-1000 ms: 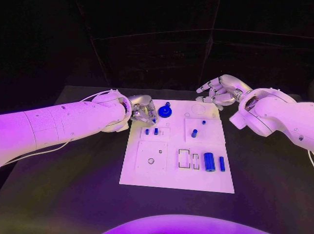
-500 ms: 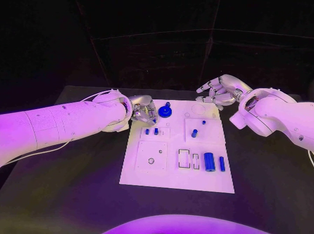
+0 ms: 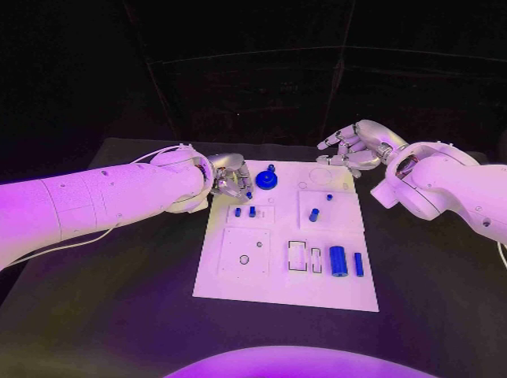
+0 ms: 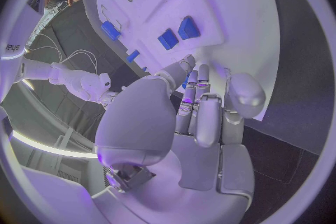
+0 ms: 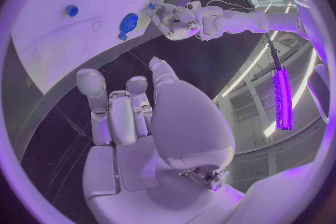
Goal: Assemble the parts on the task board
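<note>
Black table (image 3: 117,299), left hand (image 3: 231,179) fingers curled at task board (image 3: 265,291) corner

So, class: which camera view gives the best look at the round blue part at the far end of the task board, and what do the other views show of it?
The head view: the round blue part sits unobstructed at the far end of the task board, just beside the left hand. The right wrist view also shows it, small and distorted by the fisheye. In the left wrist view, fingers cover that spot.

You're working under violet light that falls from above: the task board (image 3: 287,236) glares bright while the counter (image 3: 106,299) and the room behind stay almost black. Both wrist views bulge like fishbowls (straight edges bend hard near the rim), ringed by pale violet frames.
</note>
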### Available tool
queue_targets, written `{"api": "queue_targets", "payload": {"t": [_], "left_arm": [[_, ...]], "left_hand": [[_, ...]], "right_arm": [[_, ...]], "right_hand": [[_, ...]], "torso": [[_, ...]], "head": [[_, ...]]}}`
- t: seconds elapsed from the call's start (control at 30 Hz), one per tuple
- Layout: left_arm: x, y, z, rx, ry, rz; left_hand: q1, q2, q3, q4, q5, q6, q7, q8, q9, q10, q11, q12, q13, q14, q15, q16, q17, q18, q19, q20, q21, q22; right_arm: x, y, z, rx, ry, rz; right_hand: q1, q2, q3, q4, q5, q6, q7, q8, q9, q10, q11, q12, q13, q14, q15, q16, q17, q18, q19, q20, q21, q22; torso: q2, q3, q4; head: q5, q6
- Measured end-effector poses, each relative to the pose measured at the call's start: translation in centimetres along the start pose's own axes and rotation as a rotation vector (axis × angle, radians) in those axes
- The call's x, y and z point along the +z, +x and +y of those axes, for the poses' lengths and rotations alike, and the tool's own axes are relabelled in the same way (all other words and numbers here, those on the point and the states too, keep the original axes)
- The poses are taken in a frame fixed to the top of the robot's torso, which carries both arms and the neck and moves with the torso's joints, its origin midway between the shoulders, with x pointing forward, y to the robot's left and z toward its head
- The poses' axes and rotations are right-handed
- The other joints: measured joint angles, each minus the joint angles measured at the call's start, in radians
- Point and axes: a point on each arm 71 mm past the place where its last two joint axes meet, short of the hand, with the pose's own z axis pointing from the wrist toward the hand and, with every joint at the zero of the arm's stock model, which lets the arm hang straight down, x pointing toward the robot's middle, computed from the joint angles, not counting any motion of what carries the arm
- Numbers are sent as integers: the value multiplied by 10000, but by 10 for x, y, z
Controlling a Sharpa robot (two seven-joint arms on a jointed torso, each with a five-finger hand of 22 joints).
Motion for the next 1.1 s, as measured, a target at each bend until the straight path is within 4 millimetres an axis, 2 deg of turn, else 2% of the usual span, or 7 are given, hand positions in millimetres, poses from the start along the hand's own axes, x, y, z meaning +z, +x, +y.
{"api": "queue_targets", "payload": {"t": [0.27,0.43,0.6,0.67,0.77,0.93,1.1], "left_arm": [[-1,0,2,-1,-95,47],[-6,-2,10,-33,-242,17],[-16,-7,25,-235,-453,-192],[-20,-12,33,-478,-510,-396],[-26,-19,40,-1030,-426,-741],[-32,-27,43,-3130,266,-1371],[-34,-29,35,-5858,1340,-1825]], "left_hand": [[-98,-98,0,0,0,-138,-62,-137,1,-36,36,-84,1,0,0,0,-35,1,-34,34,-12,-15],[-183,-562,-303,-101,0,-938,43,-609,-18,-587,113,-433,-19,-3,110,-90,-266,0,-160,159,-399,-334],[-306,-708,-1359,22,0,-1624,-90,-676,24,-1626,277,-744,3,-18,233,-375,-873,2,-619,256,-1631,-1486],[-192,-595,-1722,108,0,-1500,28,-562,75,-1772,303,-741,38,-193,320,-753,-1638,308,-936,299,-2533,-2317],[94,-308,-1812,124,0,-979,181,-323,149,-1707,358,-505,99,-729,347,-1473,-3022,463,-1474,348,-3716,-3345],[518,349,-1561,78,0,-438,264,-219,145,-1279,385,-75,116,-2212,398,-3226,-6074,460,-2200,431,-4580,-3904],[401,745,-1265,224,0,-295,198,-219,83,-681,263,264,138,-2575,353,-3634,-6797,461,-2351,422,-4818,-4077]], "right_arm": [[-1,-1,-1,-5,28,-12],[-2,-3,-3,-91,107,-44],[-5,-9,-10,-431,265,-104],[-7,-12,-14,-785,311,-90],[-10,-16,-18,-1378,317,-11],[-13,-16,-19,-2759,88,139],[-17,-11,-19,-3967,-194,267]], "right_hand": [[0,0,30,30,0,0,0,37,0,-13,8,-59,-92,0,0,-32,-40,0,-6,-5,-81,-66],[112,-111,144,144,-43,-182,82,37,-26,-1921,127,-2207,-2162,-49,4,-934,-1103,315,-960,22,-1104,-1575],[783,-152,612,17,-430,290,119,287,27,-2499,146,-4132,-3870,-182,73,-1629,-1877,316,-1183,72,-1528,-2119],[1110,-197,1025,-74,-650,771,12,410,31,-1913,50,-5021,-4783,-123,14,-1737,-1952,316,-1108,-3,-1528,-2121],[1283,-358,1519,-145,-763,1236,-179,415,-27,-1207,-6,-5948,-5718,-11,-139,-1741,-1867,315,-942,-159,-1435,-1867],[1382,-462,2142,-225,-977,1751,-228,318,-29,-544,-87,-6806,-6522,-1,-148,-1595,-1626,314,-510,-197,-1005,-1210],[1083,-761,2640,-147,-1473,1773,-230,-22,-46,-458,-42,-7629,-7102,-1,-147,-1587,-1536,313,-425,-178,-896,-985]], "torso": [[0,-1,0],[-4,-4,0],[-7,-20,0],[-12,-17,0],[-12,-9,0],[-12,-9,-3],[-12,-2,-18]], "head": [[-10,-1],[-16,5],[-34,36],[-34,57],[-34,90],[-131,164],[-280,233]]}}
